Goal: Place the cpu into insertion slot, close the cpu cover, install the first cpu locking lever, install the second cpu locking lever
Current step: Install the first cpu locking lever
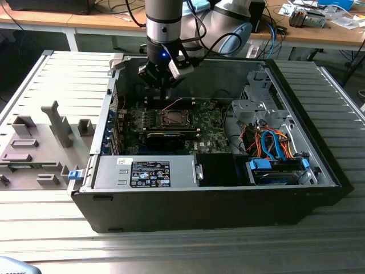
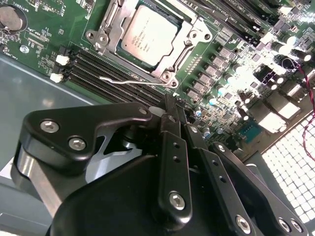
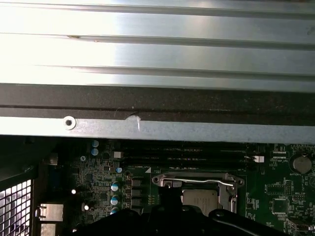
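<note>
The cpu [image 2: 147, 33] lies flat in the insertion slot [image 1: 171, 119] on the green motherboard [image 2: 39, 34], its silver top showing. The cpu cover [image 2: 189, 37] is down around it as a metal frame. One thin wire locking lever [image 2: 130, 78] runs along the socket's edge, its free end sticking out over the black memory slots. My gripper [image 2: 170, 101] hangs a little above the board beside the socket, fingers shut together with nothing between them. In the exterior view the gripper [image 1: 165, 94] is just behind the socket, inside the open computer case.
The case walls [image 1: 105, 131] surround the board. A power supply [image 1: 148, 171] sits at the front, a drive bay with blue and orange cables [image 1: 274, 148] at the exterior view's right. A grey fixture tray [image 1: 45, 137] lies outside the case at the left. Upright capacitors [image 2: 221, 93] stand near the fingers.
</note>
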`<action>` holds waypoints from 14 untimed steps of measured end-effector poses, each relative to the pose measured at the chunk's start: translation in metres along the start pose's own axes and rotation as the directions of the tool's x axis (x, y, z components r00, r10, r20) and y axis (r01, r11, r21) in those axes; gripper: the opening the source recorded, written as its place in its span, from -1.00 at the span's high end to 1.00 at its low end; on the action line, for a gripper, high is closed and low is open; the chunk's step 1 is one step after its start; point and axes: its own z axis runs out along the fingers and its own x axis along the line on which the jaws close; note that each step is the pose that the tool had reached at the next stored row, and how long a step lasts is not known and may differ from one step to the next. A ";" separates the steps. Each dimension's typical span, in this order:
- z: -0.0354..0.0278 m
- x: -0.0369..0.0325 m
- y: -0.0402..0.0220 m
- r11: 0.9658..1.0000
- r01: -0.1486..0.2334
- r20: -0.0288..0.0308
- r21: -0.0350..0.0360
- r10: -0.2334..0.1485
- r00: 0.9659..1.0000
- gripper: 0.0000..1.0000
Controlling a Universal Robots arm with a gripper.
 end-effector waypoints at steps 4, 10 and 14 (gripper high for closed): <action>0.0011 -0.0007 -0.0001 1.000 0.000 0.000 0.000 0.000 1.000 0.79; 0.0026 -0.0009 -0.0001 1.000 0.000 0.000 0.000 0.000 1.000 0.79; 0.0034 -0.0009 -0.0002 1.000 0.000 0.000 0.000 0.000 1.000 0.79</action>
